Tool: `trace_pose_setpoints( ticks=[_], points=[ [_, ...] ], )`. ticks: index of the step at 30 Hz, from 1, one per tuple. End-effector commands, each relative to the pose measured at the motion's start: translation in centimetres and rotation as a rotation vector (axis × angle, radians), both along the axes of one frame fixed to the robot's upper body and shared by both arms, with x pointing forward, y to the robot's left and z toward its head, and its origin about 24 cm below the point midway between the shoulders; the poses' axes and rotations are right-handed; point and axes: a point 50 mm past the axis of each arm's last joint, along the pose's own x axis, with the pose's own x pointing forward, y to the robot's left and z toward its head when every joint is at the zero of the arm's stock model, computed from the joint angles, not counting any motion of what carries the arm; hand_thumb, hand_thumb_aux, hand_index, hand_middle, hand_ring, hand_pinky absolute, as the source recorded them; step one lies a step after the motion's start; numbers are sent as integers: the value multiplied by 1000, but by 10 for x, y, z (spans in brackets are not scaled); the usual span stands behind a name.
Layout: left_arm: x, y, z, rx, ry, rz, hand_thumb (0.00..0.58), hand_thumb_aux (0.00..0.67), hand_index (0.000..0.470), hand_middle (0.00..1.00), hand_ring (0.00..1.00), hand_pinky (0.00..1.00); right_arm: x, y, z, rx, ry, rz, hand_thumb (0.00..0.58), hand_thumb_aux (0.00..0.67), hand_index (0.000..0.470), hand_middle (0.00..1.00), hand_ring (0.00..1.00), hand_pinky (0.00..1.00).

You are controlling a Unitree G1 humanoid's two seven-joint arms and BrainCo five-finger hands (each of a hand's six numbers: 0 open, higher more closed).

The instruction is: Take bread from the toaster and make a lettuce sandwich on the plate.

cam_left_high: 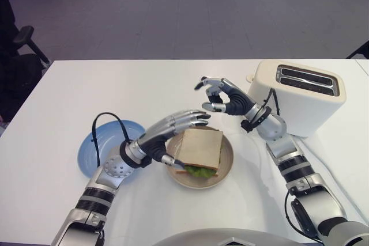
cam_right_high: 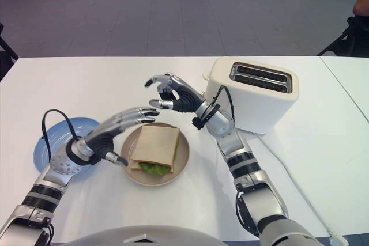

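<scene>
1. Left eye view: the tan plate (cam_left_high: 226, 164) sits on the white table (cam_left_high: 86, 84) about midway from front to back, and the sandwich (cam_left_high: 202, 148) lies on it.
2. The top slice (cam_left_high: 203, 143) is flat, and lettuce (cam_left_high: 198, 171) peeks out at the sandwich's 6 o'clock edge.
3. The toaster (cam_left_high: 300, 101) stands upright at 2 o'clock from the plate, well apart from it, its two slots facing up.
4. The left hand (cam_left_high: 167, 131) hovers over the plate's rim at 9 to 10 o'clock. Its fingers are stretched out and close together, the tips pointing towards 3 o'clock, and they grasp nothing.
5. The right hand (cam_left_high: 226, 98) hangs at 12 o'clock from the plate, between it and the toaster. Its fingers are curled in a loose claw, thumb tip near the forefinger, with nothing between them.
6. A blue dish (cam_left_high: 104, 145) lies at 9 o'clock from the plate, partly under the left forearm.
7. Right eye view: the sandwich (cam_right_high: 154, 143) is again on the plate (cam_right_high: 183, 155), with lettuce (cam_right_high: 152, 168) at its 6 o'clock edge.
8. The left hand (cam_right_high: 115, 129) has straight, close-set fingers above the rim at 10 o'clock. They do not touch the bread.
9. The right hand (cam_right_high: 177, 96) is curled and empty at 12 o'clock, just beside the toaster (cam_right_high: 256, 101).
10. A white cord (cam_right_high: 300, 191) runs from the toaster towards 5 o'clock.
</scene>
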Motion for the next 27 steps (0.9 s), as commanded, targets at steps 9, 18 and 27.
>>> trace_pose_setpoints(
  ticks=[9, 18, 27],
  points=[
    [-71, 1, -44, 387, 371, -536, 580, 670, 470, 1000, 1000, 1000, -107, -27, -62, -511, 400, 812, 580, 670, 470, 1000, 1000, 1000],
    [-57, 6, -82, 591, 475, -419, 580, 670, 470, 1000, 1000, 1000, -106, -30, -102, -733, 489, 794, 580, 670, 470, 1000, 1000, 1000],
    [-12, 3, -72, 498, 337, -112, 482, 394, 276, 1000, 1000, 1000, -47, -6, -110, -639, 339, 335, 580, 670, 470, 1000, 1000, 1000]
  ],
)
